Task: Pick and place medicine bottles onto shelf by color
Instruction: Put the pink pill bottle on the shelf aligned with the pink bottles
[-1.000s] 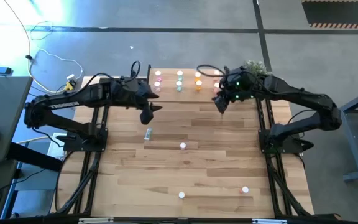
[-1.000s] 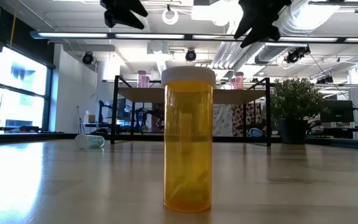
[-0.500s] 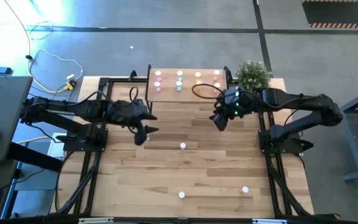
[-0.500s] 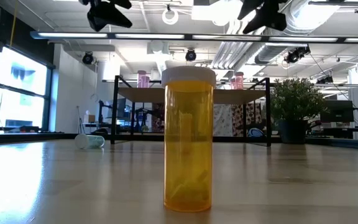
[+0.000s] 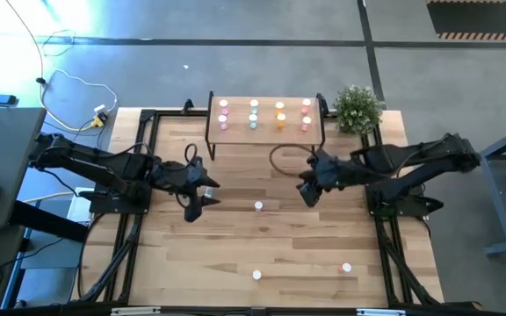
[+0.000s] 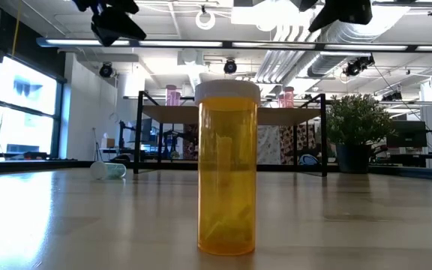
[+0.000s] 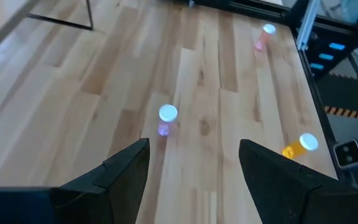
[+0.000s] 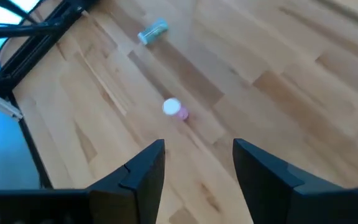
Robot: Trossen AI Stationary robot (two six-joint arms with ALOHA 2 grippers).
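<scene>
Two grippers flank your pink bottle (image 5: 258, 206) mid-counter: left gripper (image 5: 193, 208) fingers apart, just left of it; right gripper (image 5: 308, 193) fingers apart, up-right of it. Open planks all around. Shelf (image 5: 266, 128) sits at the far edge; two bottles (image 5: 256, 275) stand near the front edge.

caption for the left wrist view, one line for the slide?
Left gripper, fingers open and empty, hovers above the table facing three loose medicine bottles: pink, red-pink, orange.
</scene>
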